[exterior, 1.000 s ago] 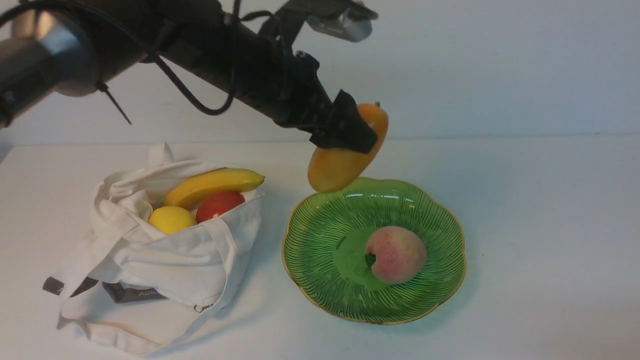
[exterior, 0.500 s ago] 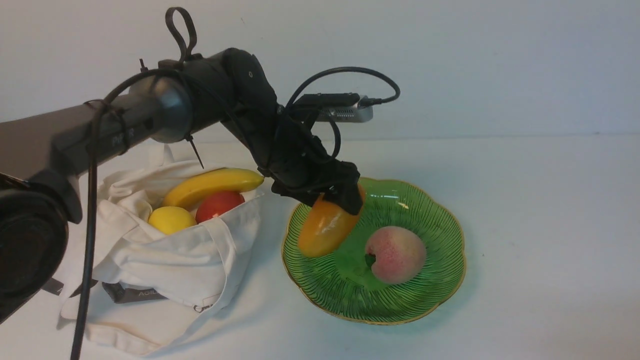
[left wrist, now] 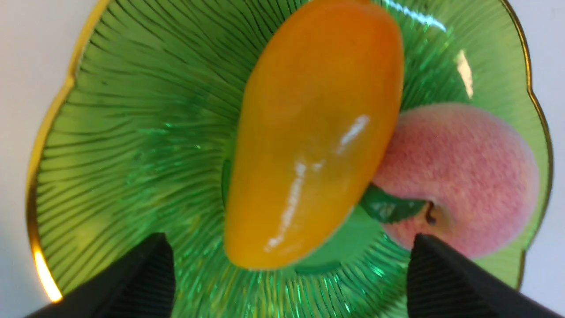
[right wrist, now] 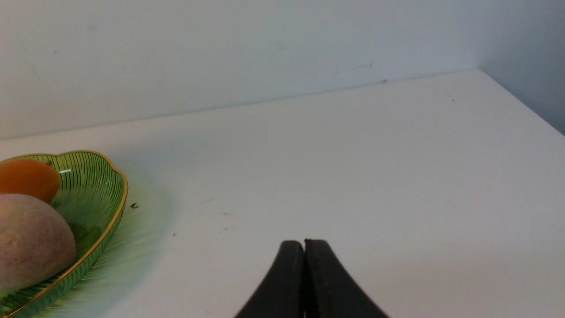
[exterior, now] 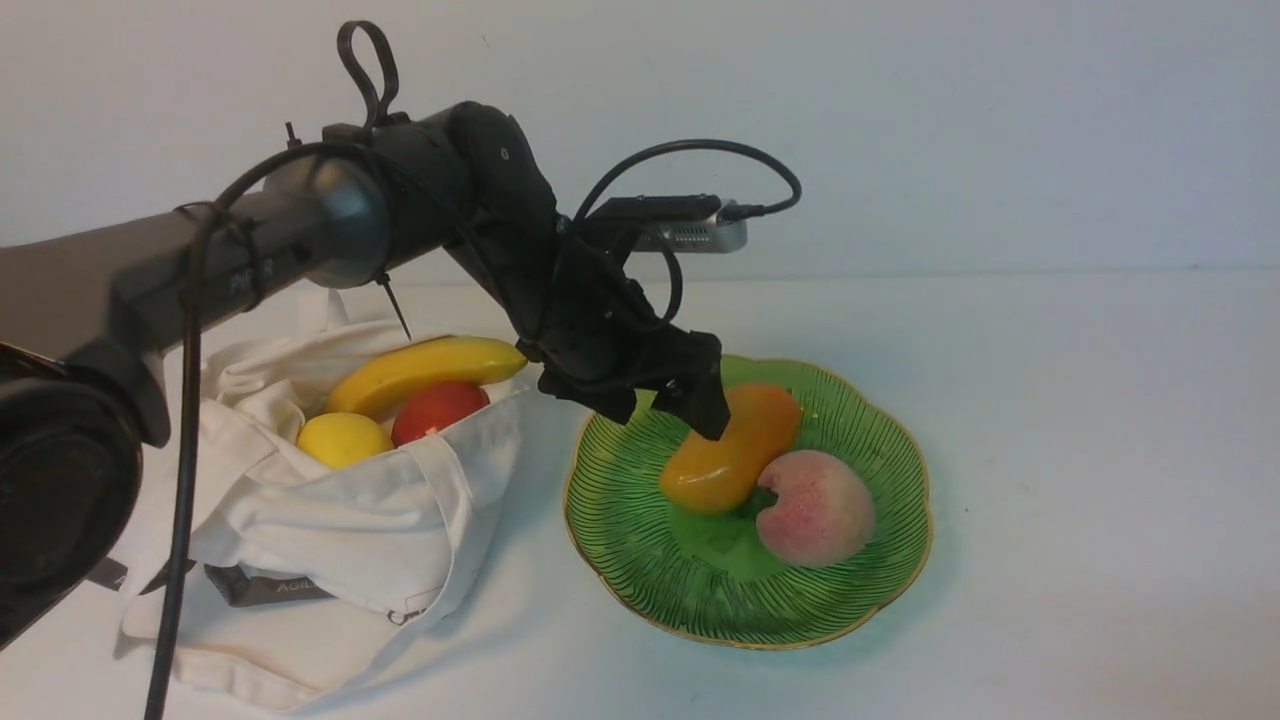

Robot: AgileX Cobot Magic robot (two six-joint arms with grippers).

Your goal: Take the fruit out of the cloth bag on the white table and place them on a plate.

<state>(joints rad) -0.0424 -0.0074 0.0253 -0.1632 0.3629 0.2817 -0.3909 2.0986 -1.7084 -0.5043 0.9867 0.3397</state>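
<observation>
The mango (exterior: 730, 450) lies on the green plate (exterior: 640, 545), leaning against the pink peach (exterior: 815, 507). My left gripper (exterior: 665, 405) is open just above the mango's upper left end, holding nothing. In the left wrist view the mango (left wrist: 309, 132) lies on the plate (left wrist: 132, 154) ahead of the gap between my spread fingertips (left wrist: 150, 274), and the peach ahead of the right fingertip. The cloth bag (exterior: 330, 530) sits on the left with the banana (exterior: 430, 368), lemon (exterior: 343, 438) and round red fruit (exterior: 438, 408) in its mouth. My right gripper (right wrist: 304, 247) is shut and empty over the white table (right wrist: 353, 176).
The left arm reaches across above the bag from the left. A wall runs along the table's far edge. The plate's rim (right wrist: 119, 198) shows at the left of the right wrist view, with the table's right edge beyond.
My left gripper came down with the mango over the plate, then opened. The mango now lies on the plate against the peach, which shifted slightly right.
</observation>
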